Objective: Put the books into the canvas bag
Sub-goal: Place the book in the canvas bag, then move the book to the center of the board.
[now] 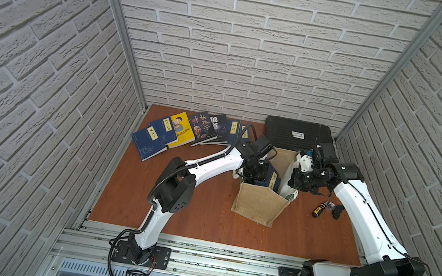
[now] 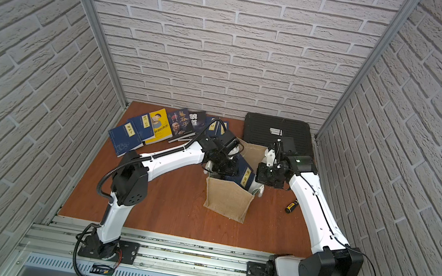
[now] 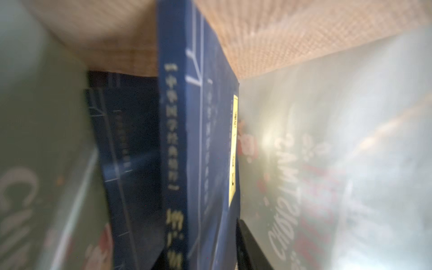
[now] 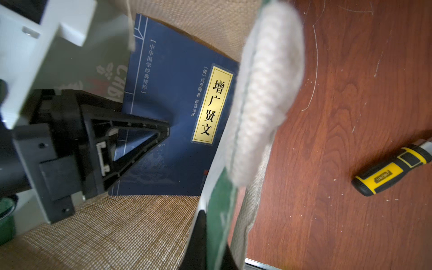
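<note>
Wood tabletop (image 1: 203, 202): navy book (image 1: 273, 180) stands in canvas bag (image 1: 258, 206) (long axis near-vertical).

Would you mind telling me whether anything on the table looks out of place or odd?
A yellow-and-black screwdriver lies loose on the table just beside the canvas bag, with a small black part next to it. Neither belongs with books being packed.

Both top views look steeply down from high in front, covering the whole surface (image 1: 202, 208). The left wrist camera sits very close inside the canvas bag (image 3: 280, 46), seemingly facing its bottom; the right wrist camera looks over its rim, both sharing the navy book (image 4: 173, 93).
</note>
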### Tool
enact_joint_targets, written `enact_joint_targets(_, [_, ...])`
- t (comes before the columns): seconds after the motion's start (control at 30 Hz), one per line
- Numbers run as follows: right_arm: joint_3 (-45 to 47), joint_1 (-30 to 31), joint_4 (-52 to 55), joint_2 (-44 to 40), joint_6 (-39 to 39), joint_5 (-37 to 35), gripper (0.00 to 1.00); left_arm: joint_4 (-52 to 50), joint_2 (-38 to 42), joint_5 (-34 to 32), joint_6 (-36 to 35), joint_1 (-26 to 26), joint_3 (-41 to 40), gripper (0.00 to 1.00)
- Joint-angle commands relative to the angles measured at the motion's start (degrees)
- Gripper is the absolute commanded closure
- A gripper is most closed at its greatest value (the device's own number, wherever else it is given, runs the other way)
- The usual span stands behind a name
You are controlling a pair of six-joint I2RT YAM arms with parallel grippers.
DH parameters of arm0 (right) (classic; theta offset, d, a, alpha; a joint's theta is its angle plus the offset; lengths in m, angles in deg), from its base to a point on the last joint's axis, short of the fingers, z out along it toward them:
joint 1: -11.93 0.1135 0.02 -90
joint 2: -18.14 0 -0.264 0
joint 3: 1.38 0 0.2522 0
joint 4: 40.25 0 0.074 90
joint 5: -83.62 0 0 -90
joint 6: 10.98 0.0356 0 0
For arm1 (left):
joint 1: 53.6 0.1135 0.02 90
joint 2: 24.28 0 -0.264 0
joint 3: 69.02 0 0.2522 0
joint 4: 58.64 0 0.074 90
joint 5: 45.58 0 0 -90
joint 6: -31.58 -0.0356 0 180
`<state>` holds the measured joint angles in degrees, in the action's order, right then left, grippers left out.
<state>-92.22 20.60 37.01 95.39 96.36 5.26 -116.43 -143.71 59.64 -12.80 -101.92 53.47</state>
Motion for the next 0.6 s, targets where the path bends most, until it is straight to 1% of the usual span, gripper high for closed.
enact_joint_targets(0.0, [-3.3, -1.0, -0.9, 0.6, -0.2, -2.8, 0.95, -3.9, 5.9, -2.7, -1.3, 1.3, 4.0, 0.58])
enact_joint_targets(0.17, [-5.5, -1.7, -1.1, 1.9, -0.3, -3.7, 0.94, -6.3, 11.5, -4.9, -4.1, 3.1, 7.7, 0.54])
enact_joint_targets(0.3, [-8.3, -2.3, -1.1, 4.3, -0.4, -4.0, 0.95, -6.5, 17.0, -6.7, -5.5, 5.2, 7.3, 0.53])
enact_joint_targets(0.4, [-10.6, -2.8, -0.7, 6.0, -0.3, -4.5, 0.95, -6.4, 20.9, -8.3, -6.4, 7.1, 4.4, 0.53])
enact_joint_targets(0.57, [-13.5, -3.2, 0.6, 6.7, 0.4, -5.9, 0.94, -5.1, 27.3, -8.0, -5.6, 12.1, -3.5, 0.52])
